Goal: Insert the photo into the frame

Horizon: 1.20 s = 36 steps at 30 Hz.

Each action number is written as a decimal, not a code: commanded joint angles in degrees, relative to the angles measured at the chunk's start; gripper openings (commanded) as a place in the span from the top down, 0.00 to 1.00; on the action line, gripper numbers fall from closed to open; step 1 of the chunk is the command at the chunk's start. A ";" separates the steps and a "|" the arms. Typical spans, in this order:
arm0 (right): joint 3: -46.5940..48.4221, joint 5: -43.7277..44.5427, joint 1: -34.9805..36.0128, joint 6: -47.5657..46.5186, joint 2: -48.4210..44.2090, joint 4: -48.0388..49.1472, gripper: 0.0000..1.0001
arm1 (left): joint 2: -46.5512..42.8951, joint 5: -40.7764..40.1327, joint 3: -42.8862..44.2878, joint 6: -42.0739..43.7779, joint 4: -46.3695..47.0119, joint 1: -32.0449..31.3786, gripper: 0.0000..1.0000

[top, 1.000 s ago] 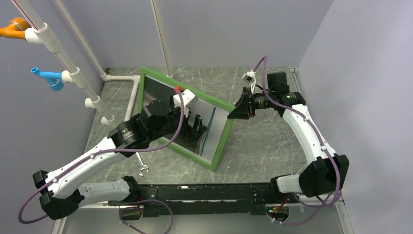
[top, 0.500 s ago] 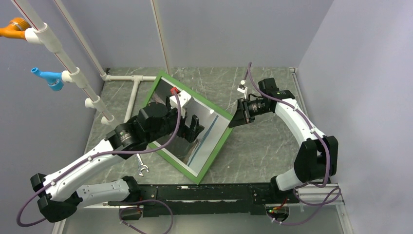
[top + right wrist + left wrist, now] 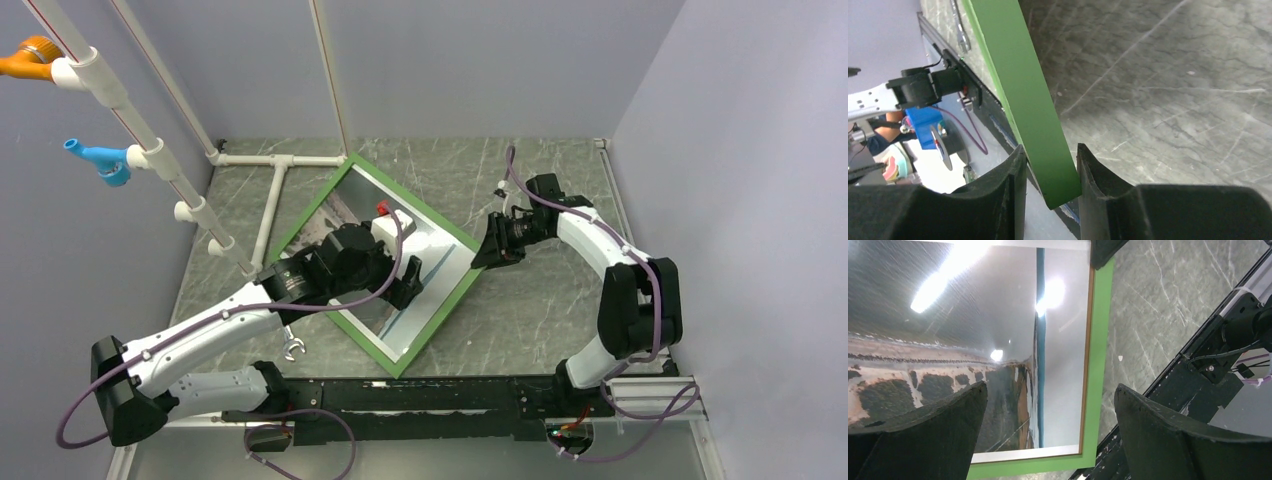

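The frame [image 3: 440, 312], green border up, lies tilted across the middle of the table. The photo [image 3: 440, 252] sits inside it behind the pane: grey sky, brown-and-white land, a blue stripe and a white margin [image 3: 948, 340]. My right gripper [image 3: 482, 255] is shut on the frame's right corner. In the right wrist view the green edge [image 3: 1038, 100] runs between both fingers [image 3: 1050, 147]. My left gripper [image 3: 410, 285] hovers over the frame's lower half, open with nothing between its fingers [image 3: 1051, 386]. Below it are the photo and the green border [image 3: 1098, 365].
A small wrench [image 3: 292, 345] lies left of the frame's near corner. White pipes [image 3: 270, 200] run along the back left. The black rail [image 3: 420, 395] crosses the near edge. Grey walls close in at the back and on the right.
The frame has tipped down from a moderate tilt to lying low and has turned. My right gripper came down and inward with its corner. My left gripper sank closer over the pane, still open.
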 commanded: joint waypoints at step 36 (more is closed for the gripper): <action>-8.24 35.51 -12.00 14.80 -12.18 22.69 0.00 | -2.53 -0.76 -1.79 -2.27 0.94 0.60 0.01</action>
